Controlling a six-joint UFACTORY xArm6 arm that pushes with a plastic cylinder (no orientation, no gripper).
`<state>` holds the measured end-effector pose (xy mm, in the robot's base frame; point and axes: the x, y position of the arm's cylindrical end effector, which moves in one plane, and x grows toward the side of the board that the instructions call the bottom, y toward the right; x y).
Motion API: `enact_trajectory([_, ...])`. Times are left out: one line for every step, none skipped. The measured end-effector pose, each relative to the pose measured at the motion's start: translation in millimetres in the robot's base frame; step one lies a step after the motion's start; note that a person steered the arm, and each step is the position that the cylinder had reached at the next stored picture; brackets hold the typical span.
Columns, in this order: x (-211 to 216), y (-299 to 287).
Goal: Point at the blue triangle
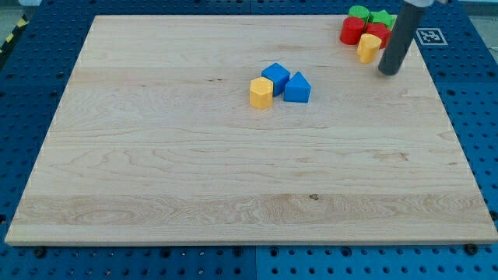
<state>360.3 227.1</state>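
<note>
Wooden bench (156, 171) set on a blue pegboard (482, 117). Near the middle, slightly toward the far side: blue triangle (297, 88), touching a blue cube (275, 78) at its far left, with a yellow hexagonal block (261, 92) just left of both, touching the cube.

At the far right corner, a tight cluster: green round block (359, 12), green star (382, 17), red round block (352, 31), second red block (378, 34), second yellow block (369, 47) on the near edge.

Tool (398, 43): a plain dark rod, pointing straight down, neither opening nor closing, gripping nothing. My tip (389, 71) down on the bench just right of and nearer than the second yellow block, well apart from the blue triangle, far off to its right.

Printed marker (428, 36) just right of the rod.
</note>
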Motion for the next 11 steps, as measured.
enact_trajectory([51, -11])
enact_trajectory([114, -26])
enact_trajectory([123, -26])
enact_trajectory([123, -31])
enact_trajectory([123, -54])
enact_trajectory([123, -69])
enact_trajectory([121, -69])
enact_trajectory([115, -74])
enact_trajectory([109, -119])
enact_trajectory([96, -163])
enact_trajectory([79, -198])
